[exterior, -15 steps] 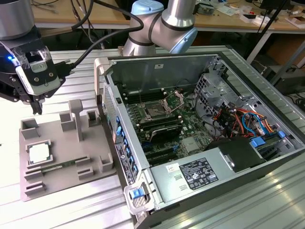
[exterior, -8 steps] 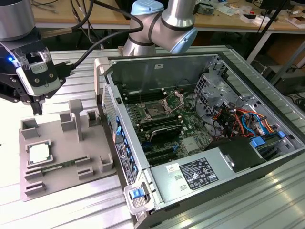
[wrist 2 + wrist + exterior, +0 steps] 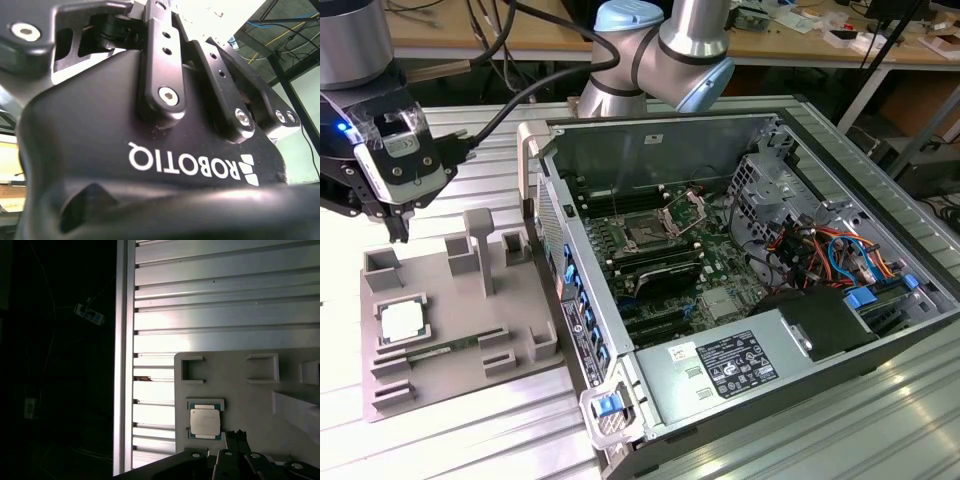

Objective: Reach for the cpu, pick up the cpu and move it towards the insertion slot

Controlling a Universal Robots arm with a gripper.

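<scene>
The cpu, a pale silver square chip, lies flat in a recess of the grey fixture block at the exterior view's left. My gripper hangs above the block's far edge, a short way above and behind the cpu, with its fingers together and nothing between them. In the first wrist view the cpu lies just beyond the dark fingertips. The insertion slot, a square socket with a dark centre and a silver bracket, sits on the motherboard inside the open computer case.
The open computer case lies on its side to the exterior view's right of the fixture block, with cables and drive cages inside. Grey posts rise from the block near the cpu. A ribbed aluminium table is underneath.
</scene>
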